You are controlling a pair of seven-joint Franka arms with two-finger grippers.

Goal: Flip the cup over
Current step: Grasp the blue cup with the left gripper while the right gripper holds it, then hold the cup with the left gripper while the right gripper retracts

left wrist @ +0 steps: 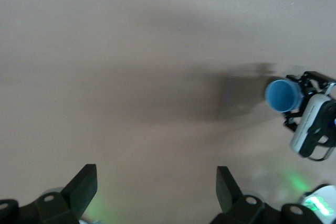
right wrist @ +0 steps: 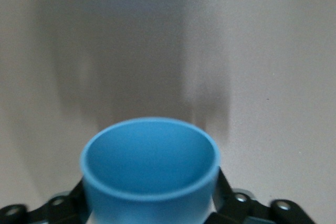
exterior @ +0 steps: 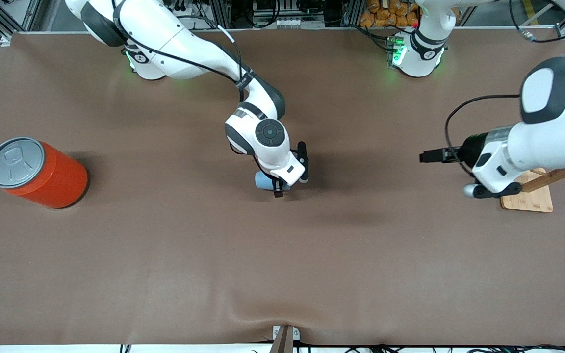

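We see a brown table (exterior: pixel 165 255) carrying, in descending order of size, an orange can (exterior: pixel 42 174) with a grey lid, standing far out on the right arm's side; a wooden stand (exterior: pixel 532 196) near the left arm's end; and the small light-blue cup (exterior: pixel 264 180) close to the table's middle. The right gripper (exterior: pixel 279 189) sits low at the cup, one black finger on each side of its wall; in the right wrist view the cup (right wrist: pixel 151 177) lies on its side between those fingers, its darker blue interior exposed. We cannot tell whether the jaws press on the cup or stand just clear of it. The left gripper (exterior: pixel 427 156) waits in the air beside the wooden stand, its jaws wide apart, with both fingers (left wrist: pixel 84 184) visible in the left wrist view, which also shows the cup (left wrist: pixel 282 95) farther off.
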